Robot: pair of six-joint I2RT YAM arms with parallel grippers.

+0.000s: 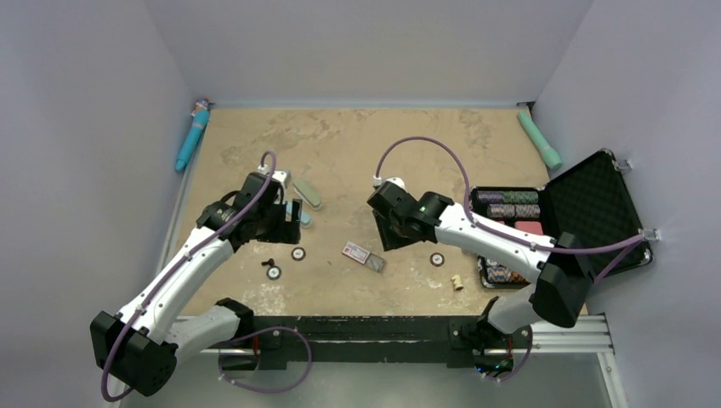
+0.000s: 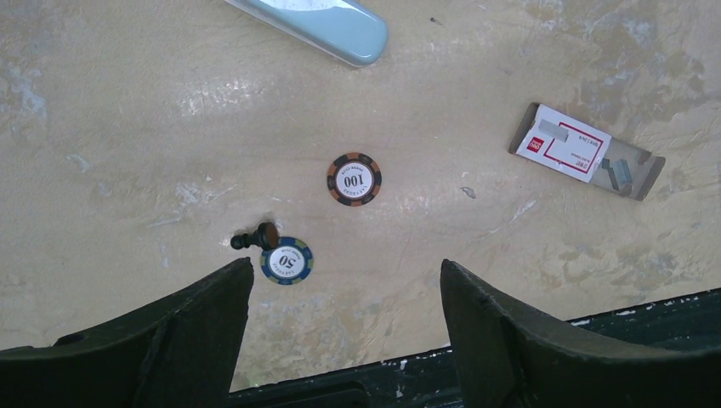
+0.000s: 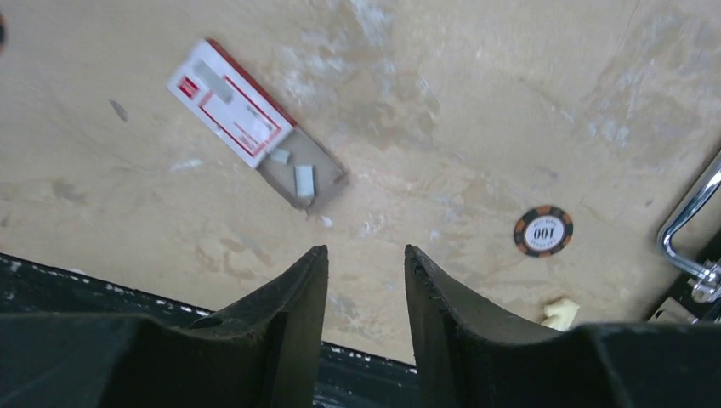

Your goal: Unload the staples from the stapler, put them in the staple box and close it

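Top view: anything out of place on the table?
Yes. The white-and-red cardboard staple box lies askew on the tan table, its tray slid out with grey staple strips exposed. Three round poker chips sit scattered loose, outside the open black case.

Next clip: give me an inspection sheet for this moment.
Surface: mottled beige table, worn.
Job's things: blue stapler near left gripper; tiny dark strip, perhaps the staples, on the table.
Clutter: open staple box holding grey strips, three chips, black peg, cream chess piece, pale green bar, two teal sticks, open chip case.
Grippers: left open, empty; right gripper open, narrower, empty.
Cables: purple cable looped over each arm.
Surroundings: plain grey walls.
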